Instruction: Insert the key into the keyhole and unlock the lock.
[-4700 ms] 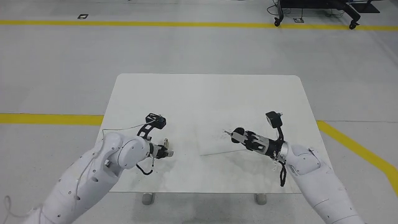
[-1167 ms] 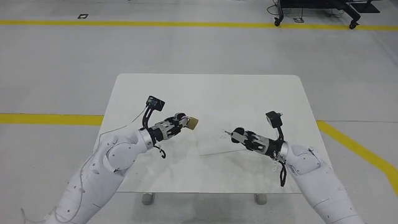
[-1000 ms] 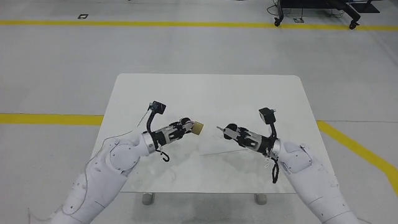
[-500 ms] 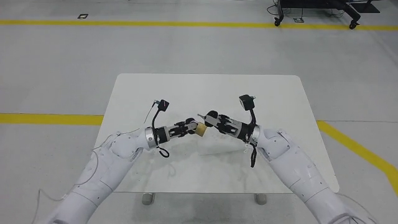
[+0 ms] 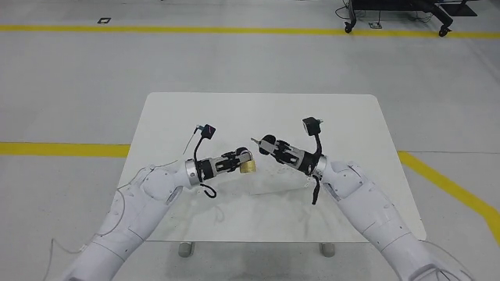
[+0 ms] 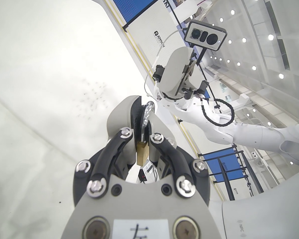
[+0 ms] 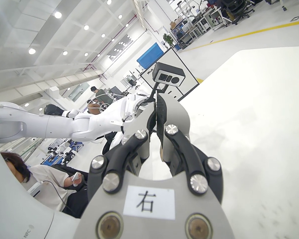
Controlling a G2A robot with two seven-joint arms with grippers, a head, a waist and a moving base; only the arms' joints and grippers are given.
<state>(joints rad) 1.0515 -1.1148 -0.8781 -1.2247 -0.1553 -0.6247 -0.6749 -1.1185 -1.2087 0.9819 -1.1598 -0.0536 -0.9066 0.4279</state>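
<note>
My left jaws are closed on a small brass padlock [image 5: 248, 165], with the pads pressed against two opposite sides. I hold it in the air over the white worktop [image 5: 328, 117], just to the 9 o'clock side of the worktop's middle in the top view. My left arm comes in from about 8 o'clock.

My right jaws are closed too, the pads almost meeting, and they pinch a thin metal key [image 5: 255, 141]. Its slim end sticks out past the fingertips toward 10 o'clock. My right arm comes in from about 4 o'clock.

From the top, the key sits at about 12 o'clock of the padlock. It is near the padlock but apart from it and not in the keyhole. My right jaws lie at about 1 o'clock of the padlock. I cannot make out the keyhole in any of my views, nor which way it faces.
</note>
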